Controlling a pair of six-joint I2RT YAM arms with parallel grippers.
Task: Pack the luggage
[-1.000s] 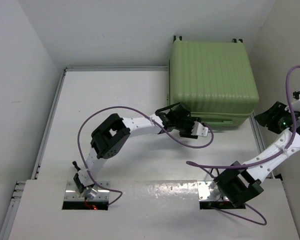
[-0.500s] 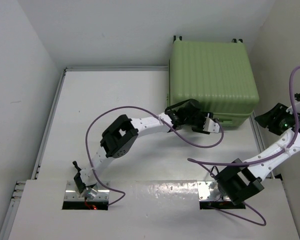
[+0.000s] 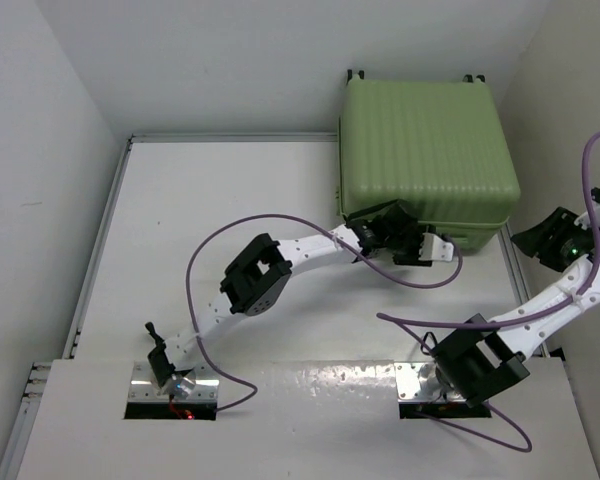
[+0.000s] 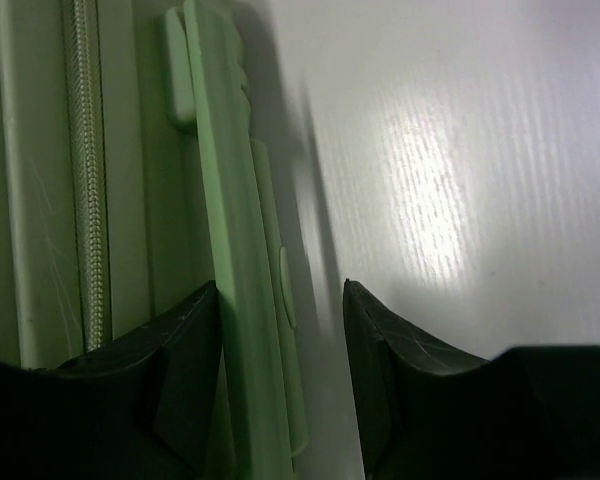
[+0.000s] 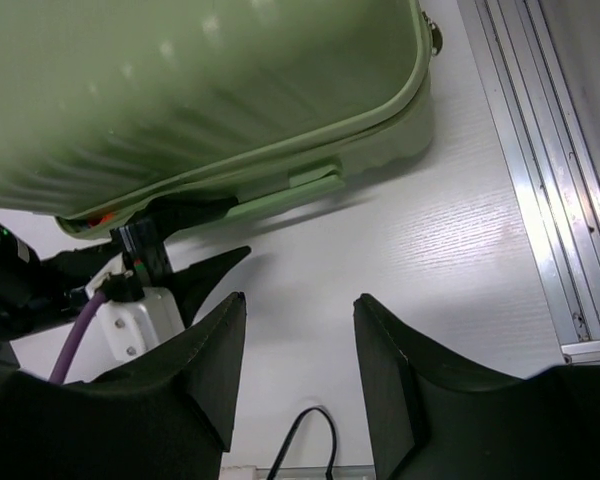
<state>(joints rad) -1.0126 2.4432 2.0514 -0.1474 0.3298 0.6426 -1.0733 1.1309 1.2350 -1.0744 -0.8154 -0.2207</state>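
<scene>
1 ribbed lt-green hard-shell luggage [image 3: 425, 150] w/ rounded corners, smooth white table [image 3: 230, 200]

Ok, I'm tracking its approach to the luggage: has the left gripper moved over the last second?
Yes. The left gripper has shifted rightward along the near side of the luggage, which stays put.

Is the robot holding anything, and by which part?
Nothing is gripped yet. The left gripper, open, straddles the side handle of the luggage, with a gap on one side. The right gripper is open and empty.
</scene>
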